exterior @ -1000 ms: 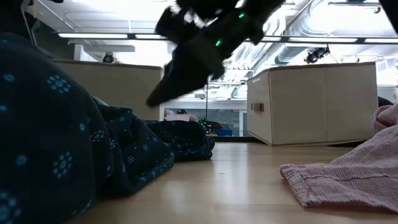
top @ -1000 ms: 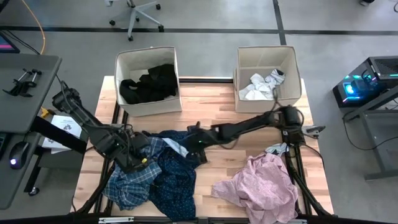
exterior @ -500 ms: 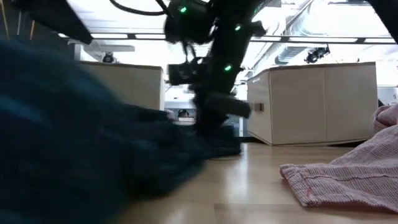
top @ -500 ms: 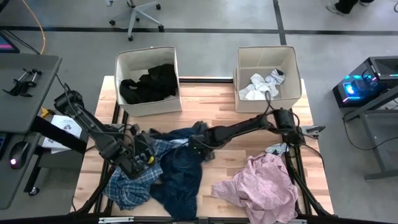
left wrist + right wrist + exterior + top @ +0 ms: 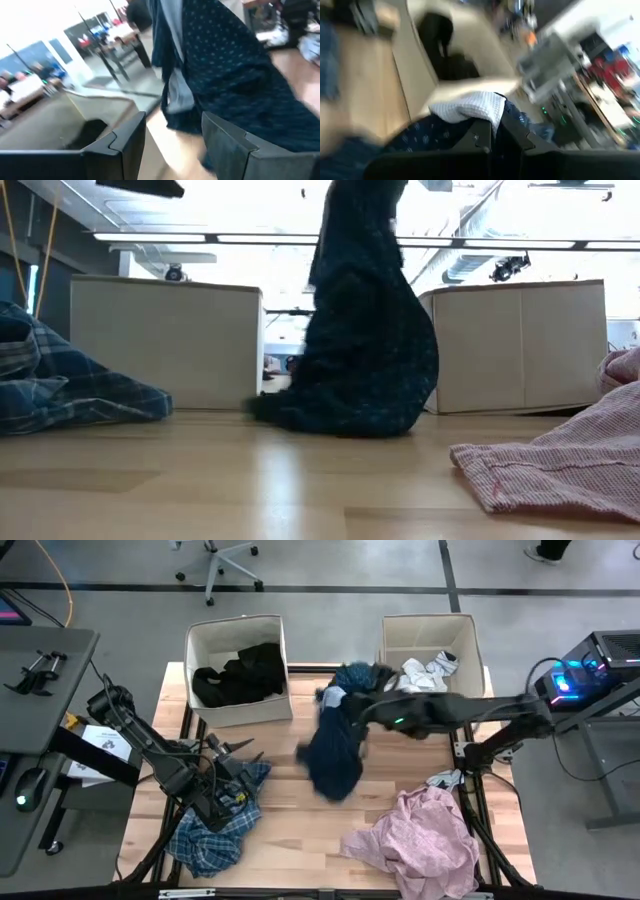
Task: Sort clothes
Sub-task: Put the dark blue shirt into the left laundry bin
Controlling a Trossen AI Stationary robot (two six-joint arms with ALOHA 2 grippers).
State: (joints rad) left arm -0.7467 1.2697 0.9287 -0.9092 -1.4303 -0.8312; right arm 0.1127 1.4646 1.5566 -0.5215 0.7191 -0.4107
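My right gripper [image 5: 352, 690] is shut on the dark navy patterned shirt [image 5: 335, 745], high between the two beige boxes. The shirt [image 5: 365, 330] hangs in a long bunch. My left gripper [image 5: 240, 755] stands open at the table's left, over the blue-white plaid shirt [image 5: 215, 825], which lies crumpled on the table; nothing is between its fingers [image 5: 125, 145]. The left box [image 5: 238, 635] holds a black garment [image 5: 240, 672]. The right box [image 5: 430, 630] holds white pieces [image 5: 415, 675]. A pale pink garment [image 5: 415, 835] lies at the near right. My right gripper pinches the navy shirt's upper end between its two fingers [image 5: 485, 135], where a white inner lining [image 5: 470, 107] shows. The arm reaches in from the table's right. The shirt hangs slack below the fingers, and its lower end [image 5: 340, 420] seems to brush the table.
A small sock [image 5: 445, 780] lies by the right arm's base. Bare wooden table [image 5: 290, 840] shows between the plaid shirt and the pink garment. A side desk [image 5: 40, 670] stands to the left of the table.
My right gripper has shut on the navy shirt, then risen and swung toward the table's far edge and right box. The shirt has been pulled off the plaid shirt and drawn up from a spread heap into a hanging bunch.
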